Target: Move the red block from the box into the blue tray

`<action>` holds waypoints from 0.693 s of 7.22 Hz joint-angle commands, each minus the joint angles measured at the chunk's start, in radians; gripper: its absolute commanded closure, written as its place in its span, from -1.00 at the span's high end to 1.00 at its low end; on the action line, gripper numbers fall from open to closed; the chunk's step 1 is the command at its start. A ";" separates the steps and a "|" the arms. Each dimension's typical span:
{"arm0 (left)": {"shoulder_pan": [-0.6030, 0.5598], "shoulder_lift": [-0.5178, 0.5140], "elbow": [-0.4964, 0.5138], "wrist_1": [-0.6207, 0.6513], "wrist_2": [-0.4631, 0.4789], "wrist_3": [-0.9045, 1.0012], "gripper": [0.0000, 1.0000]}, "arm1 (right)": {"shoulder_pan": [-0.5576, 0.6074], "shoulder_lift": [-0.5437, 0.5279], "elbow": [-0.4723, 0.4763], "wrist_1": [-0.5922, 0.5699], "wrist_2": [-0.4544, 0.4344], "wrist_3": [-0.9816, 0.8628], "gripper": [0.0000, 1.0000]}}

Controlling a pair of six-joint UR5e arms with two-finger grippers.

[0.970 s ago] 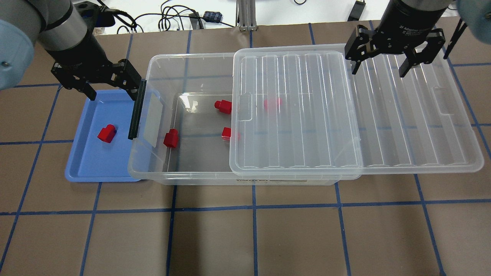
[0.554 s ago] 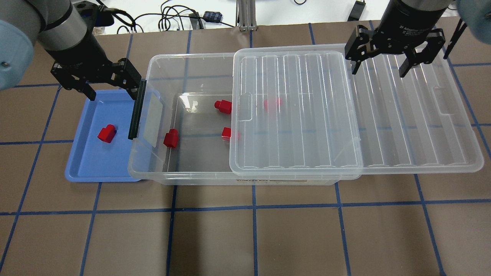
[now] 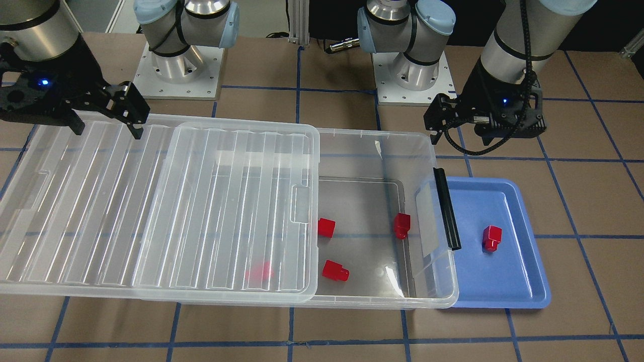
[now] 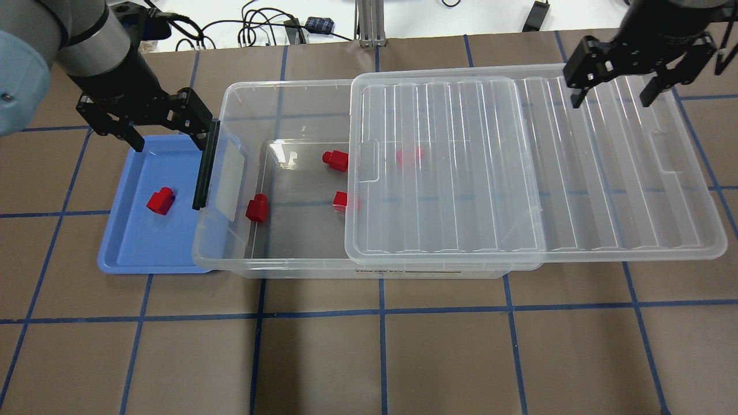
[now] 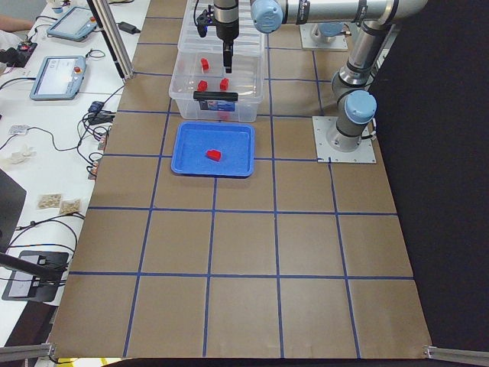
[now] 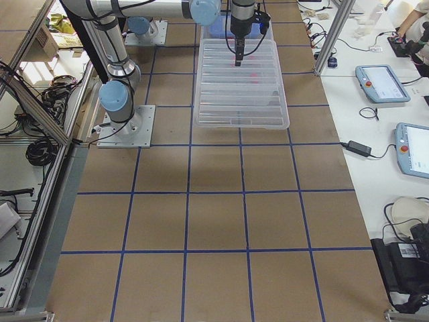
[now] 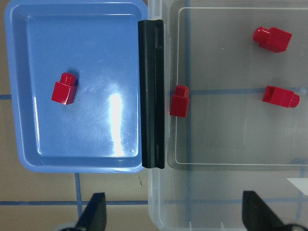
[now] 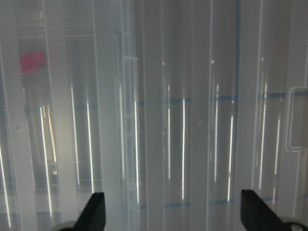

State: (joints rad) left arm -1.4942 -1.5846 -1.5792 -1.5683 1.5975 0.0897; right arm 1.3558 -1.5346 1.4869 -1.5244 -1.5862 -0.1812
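In the overhead view the grey-and-silver left arm point(image 4: 98, 52) enters from the upper left. Its black two-finger left gripper point(image 4: 170, 138) points downward, fingers spread wide and holding nothing. The dark right arm point(image 4: 663, 23) enters at the upper right. Its black right gripper point(image 4: 610, 99) also points downward, fingers wide apart and empty.
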 commanded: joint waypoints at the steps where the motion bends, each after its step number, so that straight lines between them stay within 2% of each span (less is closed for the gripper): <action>1: 0.000 0.005 0.001 -0.001 0.004 0.002 1.00 | -0.191 0.001 0.027 -0.005 -0.001 -0.241 1.00; 3: 0.000 0.008 -0.001 -0.010 0.004 -0.002 1.00 | -0.330 0.001 0.077 -0.037 -0.001 -0.386 1.00; 5: 0.000 0.008 -0.001 -0.010 0.005 -0.002 1.00 | -0.465 0.025 0.213 -0.237 0.000 -0.571 1.00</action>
State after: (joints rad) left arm -1.4942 -1.5772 -1.5798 -1.5777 1.6021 0.0878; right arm 0.9710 -1.5218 1.6211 -1.6517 -1.5875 -0.6374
